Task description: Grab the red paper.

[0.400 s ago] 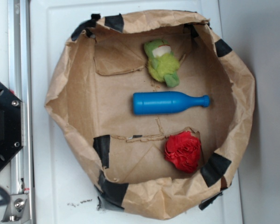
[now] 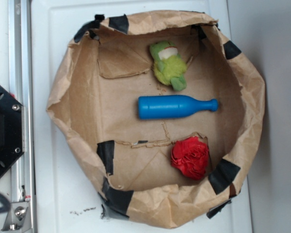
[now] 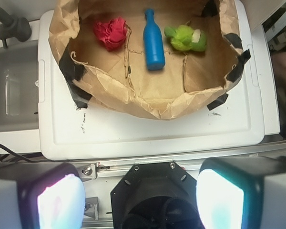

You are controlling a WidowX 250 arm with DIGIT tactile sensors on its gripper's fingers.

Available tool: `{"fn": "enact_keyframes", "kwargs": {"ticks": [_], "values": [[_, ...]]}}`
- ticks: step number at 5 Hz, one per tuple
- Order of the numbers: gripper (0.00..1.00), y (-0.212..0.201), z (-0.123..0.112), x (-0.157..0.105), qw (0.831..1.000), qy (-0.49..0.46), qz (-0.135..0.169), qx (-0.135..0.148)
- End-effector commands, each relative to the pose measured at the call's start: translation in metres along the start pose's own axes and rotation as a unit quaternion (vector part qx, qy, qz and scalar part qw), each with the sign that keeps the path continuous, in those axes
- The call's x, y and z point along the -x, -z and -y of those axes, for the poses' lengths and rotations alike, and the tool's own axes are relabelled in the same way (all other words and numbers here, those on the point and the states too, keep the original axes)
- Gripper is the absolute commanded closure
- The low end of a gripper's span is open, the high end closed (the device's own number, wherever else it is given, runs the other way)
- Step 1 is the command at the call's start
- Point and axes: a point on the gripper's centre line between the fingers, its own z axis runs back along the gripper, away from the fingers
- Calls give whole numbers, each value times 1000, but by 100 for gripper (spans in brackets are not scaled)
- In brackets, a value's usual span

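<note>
At lower right of the exterior view, the red paper [image 2: 190, 158] lay untouched inside the brown paper bag [image 2: 72, 107]; the gripper [image 3: 140, 200], wide open and empty, hung well away, the grab not yet begun.

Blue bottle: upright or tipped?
Tipped. The blue bottle lies flat on the floor of the paper bag, neck pointing sideways.

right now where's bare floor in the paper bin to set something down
Widest bare patch: the floor left of the blue bottle, toward the bin's left wall. Smaller patch left of the red paper. Crowded on the right, where the green plush toy, bottle and paper line up.
</note>
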Motion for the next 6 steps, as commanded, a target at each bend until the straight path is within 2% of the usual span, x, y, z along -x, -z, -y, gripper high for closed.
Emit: {"fn": "enact_keyframes", "kwargs": {"ticks": [1,2,3,4,5,6], "values": [[0,24,18,-74,1000,-11,10,3],[0,34,9,-106,1000,5,18,8],[0,35,0,-134,997,62,54,12],[0,36,-7,-149,981,168,96,28],[0,44,-7,-154,963,243,112,30],[0,61,-5,-160,933,333,134,37]]}}
